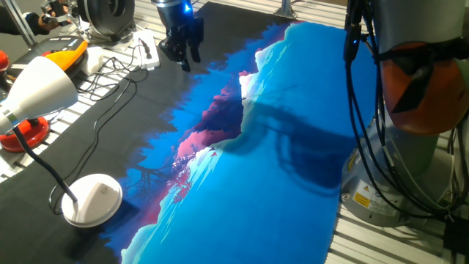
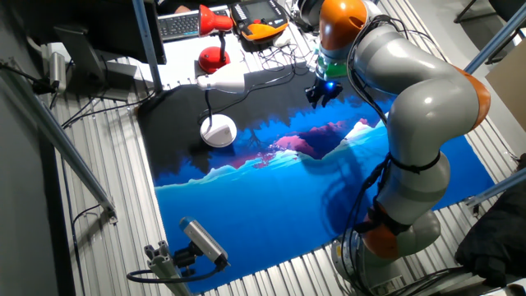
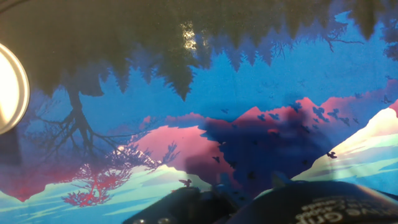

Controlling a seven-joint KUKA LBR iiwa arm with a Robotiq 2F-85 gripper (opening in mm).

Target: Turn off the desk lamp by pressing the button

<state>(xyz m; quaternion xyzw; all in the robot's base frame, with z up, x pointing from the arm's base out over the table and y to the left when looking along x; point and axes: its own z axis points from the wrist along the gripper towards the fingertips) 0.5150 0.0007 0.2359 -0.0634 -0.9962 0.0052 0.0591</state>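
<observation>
The desk lamp stands at the mat's left end. Its white cone shade point(image 1: 37, 88) hangs on a thin black neck point(image 1: 45, 165) above the round white dome base point(image 1: 93, 198). It also shows in the other fixed view, shade point(image 2: 222, 81) and base point(image 2: 219, 131). The button is too small and faint to make out on the dome. My gripper point(image 1: 186, 53) hangs over the mat's dark far edge, well away from the lamp; it also shows in the other fixed view point(image 2: 323, 93). The hand view shows a bright white round part of the lamp point(image 3: 9, 87) at its left edge.
A red lamp point(image 1: 26, 132) stands just behind the white one, with cables point(image 1: 110, 73) and an orange handset point(image 1: 66, 53) beyond. The printed blue and pink mat point(image 1: 278, 169) covers the table. My arm's base point(image 1: 388, 169) stands at the right.
</observation>
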